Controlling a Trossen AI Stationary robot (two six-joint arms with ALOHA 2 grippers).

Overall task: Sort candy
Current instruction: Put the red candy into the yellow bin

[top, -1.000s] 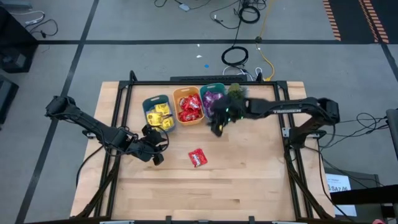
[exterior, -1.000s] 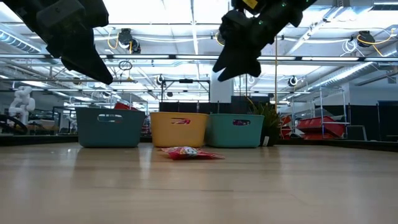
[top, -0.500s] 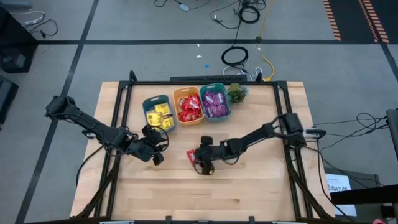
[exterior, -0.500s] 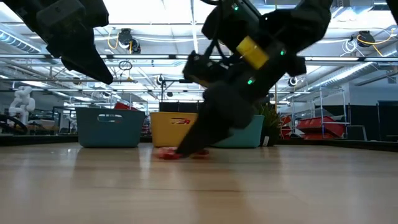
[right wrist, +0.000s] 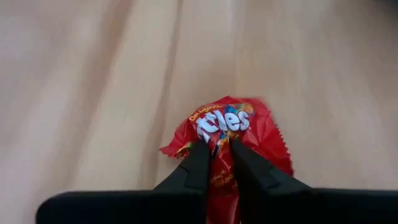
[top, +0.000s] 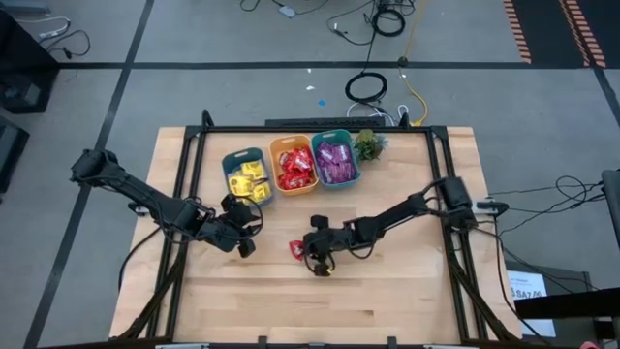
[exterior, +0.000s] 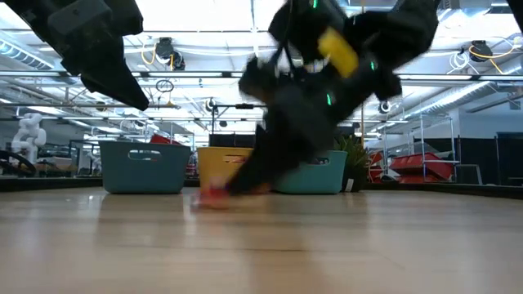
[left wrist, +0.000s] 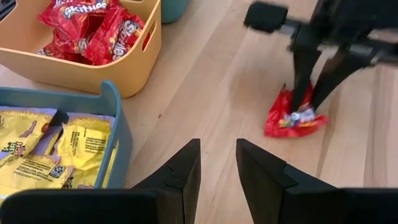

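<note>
Three bins stand side by side at the far edge of the worktop (top: 387, 291), each holding candy packets (top: 296, 169), with a small plant (top: 368, 145) just beside the rightmost bin (top: 335, 160). Nearer the middle, a lone candy packet (top: 297, 250) lies on the worktop, pinched by the right tool (top: 312, 254). The left tool (top: 242, 228) hangs to its left, in front of the leftmost bin (top: 245, 175).

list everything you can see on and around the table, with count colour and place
red candy packet: one, red, on the bare table in front of the bins, pinched by the right pincer
yellow candy: several, yellow, in the blue-grey bin
red candy: several, red, in the orange bin
purple candy: several, purple, in the teal bin
bins: three, blue-grey, orange, teal, in a row at the table's far edge
plant: one, green, right of the teal bin
cables: several, black and yellow, on the floor behind the table
left pincer: part open, empty, near the blue-grey bin
right pincer: shut on the red candy packet
</note>
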